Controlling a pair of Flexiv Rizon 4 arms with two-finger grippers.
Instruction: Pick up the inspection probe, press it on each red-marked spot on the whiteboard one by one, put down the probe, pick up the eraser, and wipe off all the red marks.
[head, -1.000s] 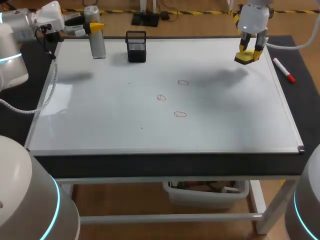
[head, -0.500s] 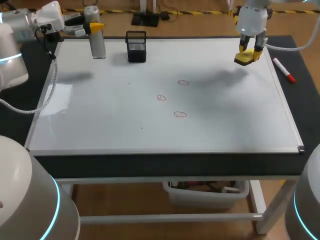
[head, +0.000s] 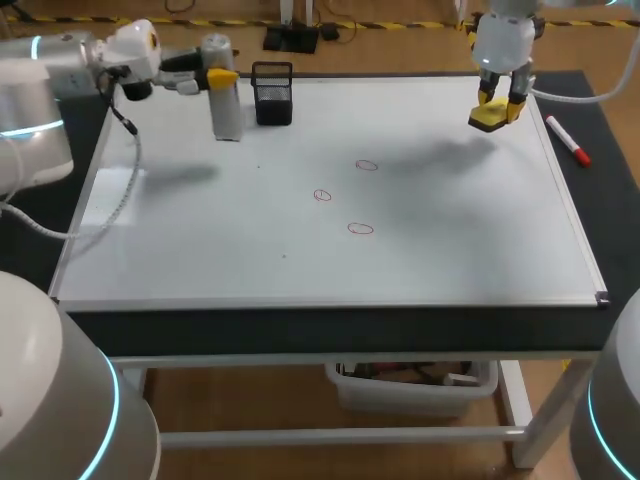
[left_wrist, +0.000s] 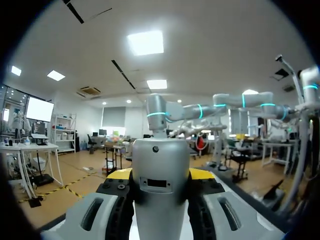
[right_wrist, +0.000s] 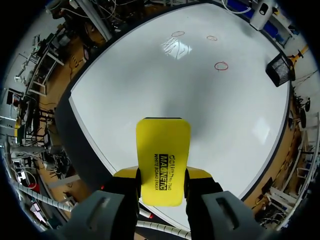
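**Probe and eraser both being held up, red marks not being touched**

Starting closest to the robot: the whiteboard (head: 200, 270) is being carried flat on the table and is covering pretty much the whole top. Around its middle, three small red marks (head: 361, 229) are being shown as little ovals. One is nearest, one a bit further back and to the left, and one furthest back. They're near each other but apart, and nothing is being pressed on any of them.

Further back on the left, the probe (head: 227, 115), a silver cylinder, is being held upright by the left gripper (head: 220, 77), with the fingers clamped on it from both sides near its top. In the left wrist view the probe body is being squeezed right between the yellow tips. Whether its lower end is being kept off the board can't really be told. Just beside it on the right, a black mesh pen holder (head: 272, 93) is being left standing at the board's far edge.

Over at the far right, the yellow eraser (head: 488, 118) is being gripped on two sides by the right gripper (head: 501, 102), over the board's far right corner. In the right wrist view the eraser is being held out ahead of the fingers, with the marks well beyond it. A red marker (head: 568, 141) is being left lying on the dark mat (head: 600, 200) just past the board's right edge.
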